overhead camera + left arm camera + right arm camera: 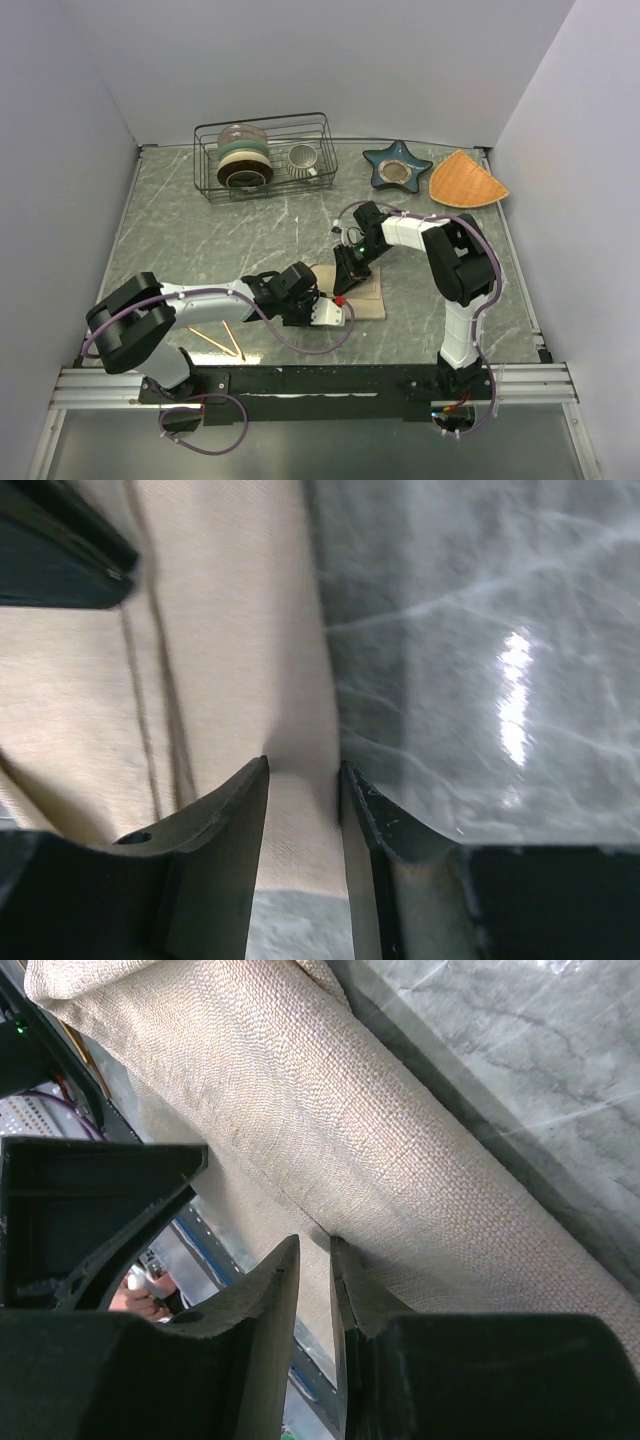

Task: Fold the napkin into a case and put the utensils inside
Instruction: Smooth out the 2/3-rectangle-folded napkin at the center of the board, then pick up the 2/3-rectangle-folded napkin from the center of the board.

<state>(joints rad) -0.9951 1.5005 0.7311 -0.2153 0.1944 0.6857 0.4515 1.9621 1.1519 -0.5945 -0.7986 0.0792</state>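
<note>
— Left gripper [305,775] is closest in its own view. How do its jaws stand?
— Apart. The long edge of the napkin [220,640] runs between them, and I see no pinch there. On its right side is bare table [480,630].
— And the right gripper [315,1245]?
— Nearly together, clamped on a layer of the napkin just beside a rounded fold of it. A small crease starts at the tips.
— So where does the napkin lie?
— Folded narrow on the table, directly below both grippers, which stand close to each other. The utensils [212,341] lie well apart from it, behind the left gripper, near that arm's base.
— How will the cloth handle?
— I judge it soft, light and limp, with a coarse weave that is not slippery. It keeps no shape alone, so a fold can fall open. It is better to take one layer at an edge or corner, low to the table, and pull slowly.
</note>
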